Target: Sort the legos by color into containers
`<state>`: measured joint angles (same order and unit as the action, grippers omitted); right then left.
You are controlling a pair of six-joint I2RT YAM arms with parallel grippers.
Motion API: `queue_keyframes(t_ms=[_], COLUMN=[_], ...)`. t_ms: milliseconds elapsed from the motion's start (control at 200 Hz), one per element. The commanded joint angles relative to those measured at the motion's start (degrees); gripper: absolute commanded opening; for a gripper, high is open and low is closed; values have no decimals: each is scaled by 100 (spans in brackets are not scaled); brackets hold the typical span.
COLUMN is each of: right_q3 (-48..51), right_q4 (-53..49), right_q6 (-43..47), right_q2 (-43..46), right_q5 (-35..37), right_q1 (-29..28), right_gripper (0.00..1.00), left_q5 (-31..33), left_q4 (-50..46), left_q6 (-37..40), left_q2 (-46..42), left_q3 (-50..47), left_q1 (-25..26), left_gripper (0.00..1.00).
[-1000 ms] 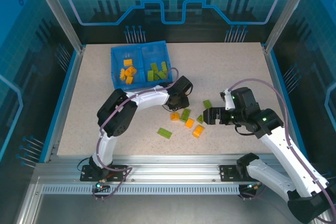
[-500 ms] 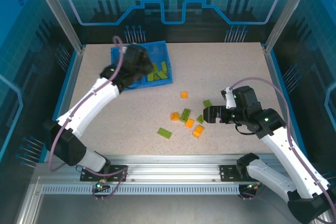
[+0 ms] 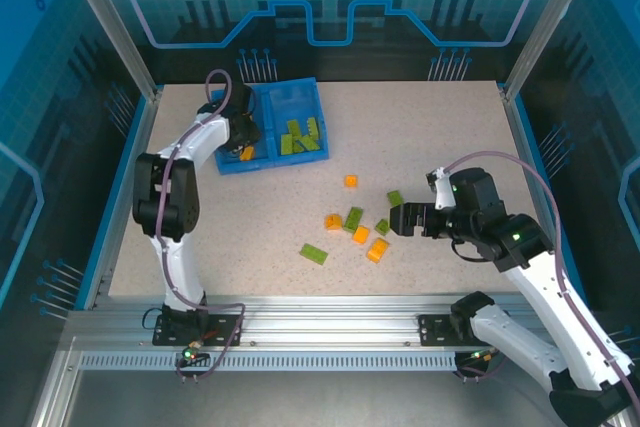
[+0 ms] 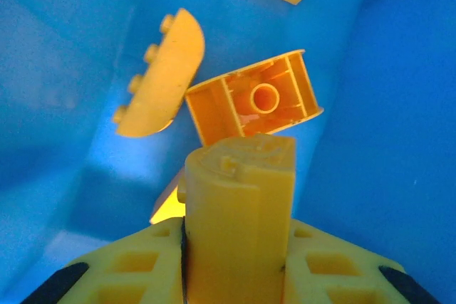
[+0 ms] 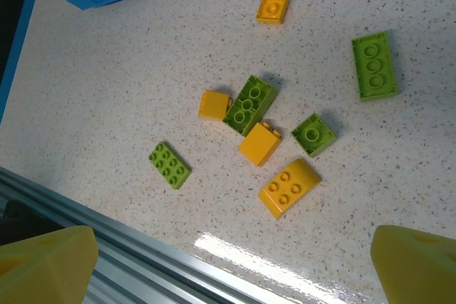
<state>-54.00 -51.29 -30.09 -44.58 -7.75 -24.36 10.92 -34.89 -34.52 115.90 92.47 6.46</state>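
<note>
top external: high from the near side, down on the whole tabletop (image 3: 450,127).
left wrist: close, inside tray (image 4: 399,105).
right wrist: down on loose legos (image 5: 249,105); top shares.

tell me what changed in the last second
The left hand swung from the loose bricks mid-table back and left to the blue tray. It now hangs over the left compartment, shut on an orange brick. A small orange brick it had covered now shows. The right hand, open, and the other loose bricks stayed put.

Bright, sharp; faint tabletop glare
</note>
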Motion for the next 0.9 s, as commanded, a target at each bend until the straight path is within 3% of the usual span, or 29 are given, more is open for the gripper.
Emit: queue_keyframes(t_ms=[0,165,375,605,750,895], right_q3=[-169,-185,-156,-83,-81,-288], right_q4=[-196,-212,-41,173,336,311], right_q6=[-112,-161,-226,-186,95,633], right_q2=[72,89,-20,-372,-922,-2045], right_q5=[8,39,-41,106,711,1524], right_q1=[63,63,63,56,63,88], right_gripper=[100,100,100,100,100,100], left_q5=[-426,-551,-701,-1275,-1743,-2495], left_q4=[-141,-89,-29,257,529,282], left_q6=[-20,-6,-64,-104,843,2791], left_q2=[141,16,-602,-2584,-4146,-5341], left_q3=[493,496,161,-872,-1706,-2453], left_q1=[-61,-57,-57,63,755,1943], left_gripper=[31,44,47,45,45,54])
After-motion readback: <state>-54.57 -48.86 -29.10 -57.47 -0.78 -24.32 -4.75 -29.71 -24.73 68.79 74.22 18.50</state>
